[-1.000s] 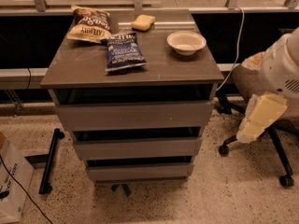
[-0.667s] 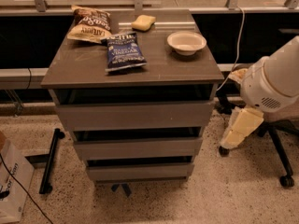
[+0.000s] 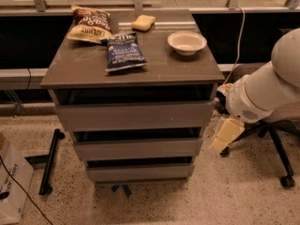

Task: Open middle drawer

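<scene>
The grey-brown cabinet (image 3: 84,69) has three handleless drawers, all closed. The middle drawer (image 3: 138,148) has the medium-height front panel, between the tall top drawer (image 3: 136,116) and the slim bottom drawer (image 3: 139,172). My gripper (image 3: 226,136) is a cream-coloured piece at the end of the white arm (image 3: 262,90). It hangs just off the cabinet's right side at about the middle drawer's height, pointing down and left, and touches nothing that I can see.
On the cabinet top lie a brown chip bag (image 3: 89,25), a blue chip bag (image 3: 123,52), a yellow sponge (image 3: 143,22) and a white bowl (image 3: 186,42). An office chair base (image 3: 276,149) stands behind the arm. A black bar (image 3: 50,161) and a box (image 3: 11,184) lie at the left.
The arm has swung left and down, bringing the gripper from beside the chair to close by the cabinet's right edge. The drawers have not moved.
</scene>
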Controlling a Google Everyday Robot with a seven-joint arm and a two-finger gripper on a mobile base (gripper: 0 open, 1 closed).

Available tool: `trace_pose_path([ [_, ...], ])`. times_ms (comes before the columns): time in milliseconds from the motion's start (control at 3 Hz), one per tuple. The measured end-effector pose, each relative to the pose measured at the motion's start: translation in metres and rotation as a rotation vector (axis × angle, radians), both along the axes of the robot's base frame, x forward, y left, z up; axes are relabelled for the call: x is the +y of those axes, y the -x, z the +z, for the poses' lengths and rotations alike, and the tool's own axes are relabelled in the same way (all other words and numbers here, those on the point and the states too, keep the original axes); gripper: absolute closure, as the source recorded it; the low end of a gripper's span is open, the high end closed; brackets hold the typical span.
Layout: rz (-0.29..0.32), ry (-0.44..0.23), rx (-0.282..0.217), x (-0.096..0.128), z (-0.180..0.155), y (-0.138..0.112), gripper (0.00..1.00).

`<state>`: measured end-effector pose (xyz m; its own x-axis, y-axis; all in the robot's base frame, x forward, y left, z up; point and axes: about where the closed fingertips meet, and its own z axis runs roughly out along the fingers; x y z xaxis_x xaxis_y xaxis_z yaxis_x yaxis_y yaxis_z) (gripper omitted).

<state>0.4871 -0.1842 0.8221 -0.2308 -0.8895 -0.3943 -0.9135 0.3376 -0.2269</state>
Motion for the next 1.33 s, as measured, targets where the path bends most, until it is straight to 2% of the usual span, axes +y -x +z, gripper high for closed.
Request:
trace_pose_path([
  [333, 0.003, 0.051, 0.037, 0.005, -0.013, 0.0, 0.0],
  [667, 0.013, 0.012, 0.116, 0.019, -0.069, 0.0, 0.0],
  [1000, 0.014, -0.036, 0.143, 0.027, -0.114, -0.006, 0.0],
  [1333, -0.007, -0.129, 0.177, 0.028, -0.161, -0.011, 0.0],
])
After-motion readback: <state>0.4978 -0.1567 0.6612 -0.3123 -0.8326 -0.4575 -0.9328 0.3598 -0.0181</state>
